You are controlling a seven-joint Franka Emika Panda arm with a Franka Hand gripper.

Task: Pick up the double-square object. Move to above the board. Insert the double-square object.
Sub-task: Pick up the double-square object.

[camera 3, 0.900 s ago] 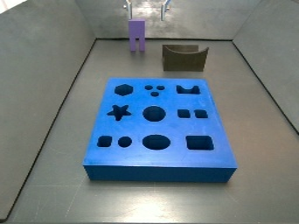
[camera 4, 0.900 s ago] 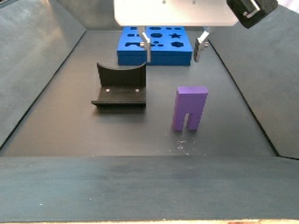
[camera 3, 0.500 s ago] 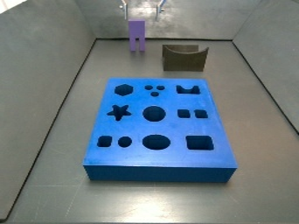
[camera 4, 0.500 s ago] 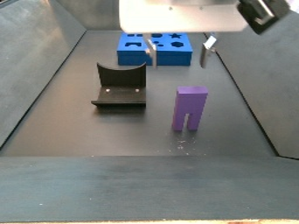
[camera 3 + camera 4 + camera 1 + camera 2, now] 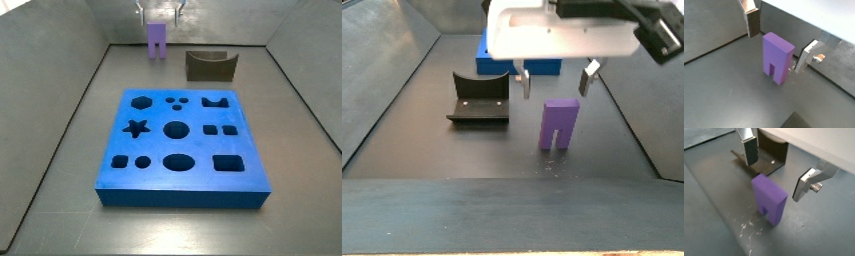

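The double-square object is a lilac-purple block standing upright on the dark floor, its notched end down, seen in both side views (image 5: 156, 38) (image 5: 559, 123) and both wrist views (image 5: 777, 57) (image 5: 771, 203). My gripper (image 5: 555, 88) is open right over it. The fingers (image 5: 753, 24) stand wide apart on either side of the block's top, with their tips about level with it and not touching. The gripper also shows in the wrist views (image 5: 776, 51) (image 5: 775, 180) and at the far end in a side view (image 5: 162, 12). The blue board (image 5: 181, 145) lies flat with dark shaped holes, and is mostly hidden behind the gripper in a side view (image 5: 543, 68).
The fixture, a dark L-shaped bracket (image 5: 210, 66) (image 5: 478, 100) (image 5: 767, 155), stands beside the purple block, between it and the board. Grey walls enclose the floor on the sides and at the back.
My gripper has moved away from the board and down, and is now centred over the purple block. The block, the board and the fixture have not moved.
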